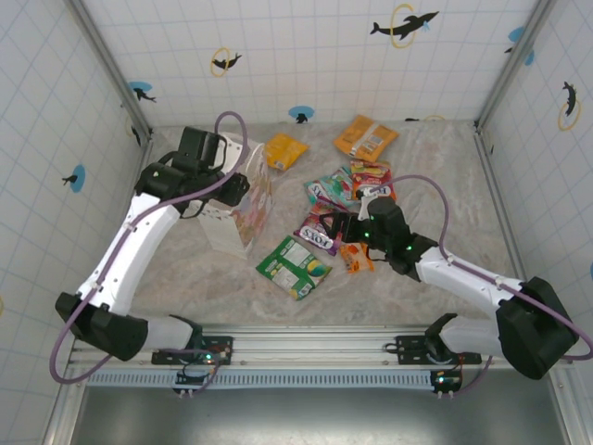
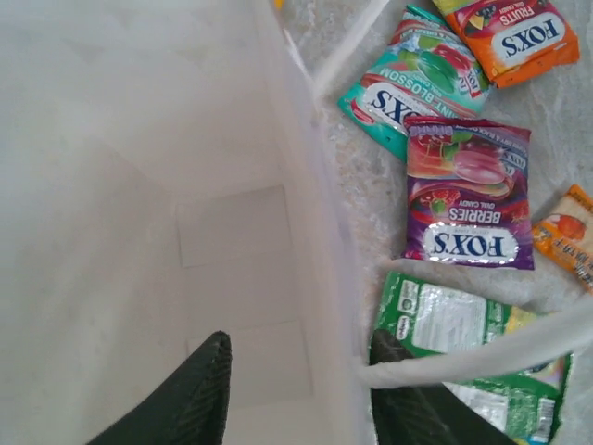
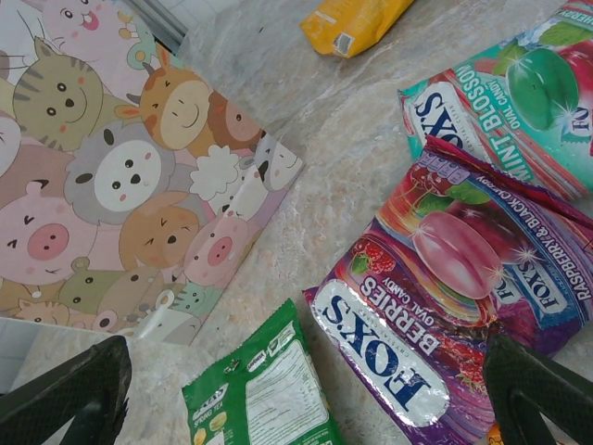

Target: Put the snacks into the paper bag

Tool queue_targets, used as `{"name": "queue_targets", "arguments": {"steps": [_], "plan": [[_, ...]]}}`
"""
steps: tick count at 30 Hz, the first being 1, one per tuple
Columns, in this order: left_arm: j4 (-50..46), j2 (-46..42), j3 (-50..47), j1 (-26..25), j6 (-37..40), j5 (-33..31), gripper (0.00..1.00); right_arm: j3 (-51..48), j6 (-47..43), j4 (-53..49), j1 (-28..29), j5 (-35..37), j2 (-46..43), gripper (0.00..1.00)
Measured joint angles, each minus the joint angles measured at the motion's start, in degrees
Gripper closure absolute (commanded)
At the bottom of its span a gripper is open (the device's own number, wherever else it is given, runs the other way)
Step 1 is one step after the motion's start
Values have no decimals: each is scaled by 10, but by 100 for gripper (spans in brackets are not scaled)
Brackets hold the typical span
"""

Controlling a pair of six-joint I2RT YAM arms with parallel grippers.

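The white paper bag (image 1: 243, 211) stands left of centre, its cartoon-animal side (image 3: 139, 185) facing the packets. My left gripper (image 1: 233, 188) straddles its right wall (image 2: 306, 185), one finger inside and one outside, jaws apart; a white handle (image 2: 482, 348) crosses the outer finger. My right gripper (image 1: 334, 226) hovers open over the purple packet (image 3: 445, 287) beside the green packet (image 1: 294, 267). The teal packet (image 1: 332, 188), the red-orange FOXS packet (image 1: 371, 178), a tiny orange packet (image 1: 355, 257) and two orange-yellow packets (image 1: 284, 150) (image 1: 365, 137) lie on the table.
Tiled walls close in the table on the left, the back and the right. Both arm bases sit on a rail (image 1: 306, 348) at the near edge. Bare tabletop (image 1: 445, 185) lies right of the packets.
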Motion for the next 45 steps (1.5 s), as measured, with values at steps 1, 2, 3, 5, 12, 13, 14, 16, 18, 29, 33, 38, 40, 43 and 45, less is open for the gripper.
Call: {"name": "queue_targets", "arguments": {"steps": [1, 2, 3, 5, 12, 13, 14, 16, 18, 29, 33, 38, 40, 43, 45], "plan": [[1, -4, 0, 0, -3, 0, 40, 0, 0, 0, 1, 0, 0, 0], [1, -7, 0, 0, -5, 0, 39, 0, 0, 0, 2, 0, 0, 0], [1, -10, 1, 0, -7, 0, 38, 0, 0, 0, 3, 0, 0, 0], [2, -15, 1, 0, -13, 1, 35, 0, 0, 0, 3, 0, 0, 0], [3, -43, 2, 0, -20, 51, 35, 0, 0, -5, 3, 0, 0, 0], [3, -49, 2, 0, -20, 63, 35, 0, 0, -5, 3, 0, 0, 0], [4, -56, 2, 0, -20, 75, 35, 0, 0, -7, 3, 0, 0, 0], [10, -71, -3, 0, -20, 101, 35, -2, 0, -10, 3, 0, 0, 0], [15, -86, -16, 0, -20, 123, 35, -8, 0, -13, 1, -2, 0, 2], [28, -110, -106, 0, -19, 224, 36, -96, 36, 63, -89, -69, 50, 23], [40, -122, -113, 0, -17, 244, 36, -100, 38, 118, -122, -102, 105, 27], [61, -135, -118, 0, -17, 260, 36, -92, 38, 171, -134, -133, 178, 29], [67, -136, -123, 0, -17, 263, 36, -82, 38, 184, -136, -140, 208, 31], [70, -135, -126, 0, -17, 263, 36, -66, 39, 209, -138, -150, 240, 33], [72, -135, -126, 0, -17, 263, 36, -60, 43, 230, -140, -159, 258, 35]]}}
